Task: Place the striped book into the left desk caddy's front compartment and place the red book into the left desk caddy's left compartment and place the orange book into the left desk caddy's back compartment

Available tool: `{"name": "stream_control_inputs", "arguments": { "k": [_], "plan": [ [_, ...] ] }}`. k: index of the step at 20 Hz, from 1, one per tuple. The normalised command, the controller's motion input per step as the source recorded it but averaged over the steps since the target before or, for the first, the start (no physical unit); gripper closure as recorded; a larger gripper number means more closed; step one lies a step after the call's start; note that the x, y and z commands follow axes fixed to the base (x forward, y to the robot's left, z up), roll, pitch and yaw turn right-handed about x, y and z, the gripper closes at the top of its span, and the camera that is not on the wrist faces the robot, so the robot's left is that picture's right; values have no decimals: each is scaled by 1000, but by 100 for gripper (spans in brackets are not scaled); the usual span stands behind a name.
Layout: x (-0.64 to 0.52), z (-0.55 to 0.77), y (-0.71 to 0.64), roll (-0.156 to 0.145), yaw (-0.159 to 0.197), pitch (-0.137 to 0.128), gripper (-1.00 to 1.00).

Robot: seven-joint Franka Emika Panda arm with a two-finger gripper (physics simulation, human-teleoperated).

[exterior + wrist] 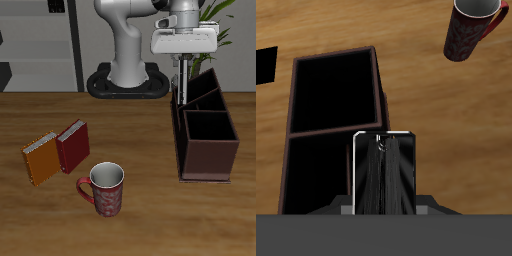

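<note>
My gripper is shut on the striped book, which hangs upright and edge-on just above the left desk caddy, over its back part at the wall facing the table's middle. The wrist view shows the dark striped book between my fingers, with the caddy's black open compartments beyond it. The orange book and the red book lie side by side on the table, far from the caddy.
A dark red patterned mug stands near the table's front edge, by the two books; it also appears in the wrist view as the mug. The robot's base sits at the back middle of the table, to the left of the caddy.
</note>
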Motion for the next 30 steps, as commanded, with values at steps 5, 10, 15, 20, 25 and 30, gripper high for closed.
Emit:
{"name": "stream_control_inputs", "arguments": {
  "k": [5,10,15,20,25,30],
  "plan": [
    [151,-66,173,-7,-3,13,100],
    [51,-116,136,8,-5,20,100],
    [43,-94,94,14,2,14,100],
    [49,-71,62,4,12,1,100],
    [57,-215,-2,2,-3,29,100],
    [7,-145,10,4,-8,26,100]
  ]
}}
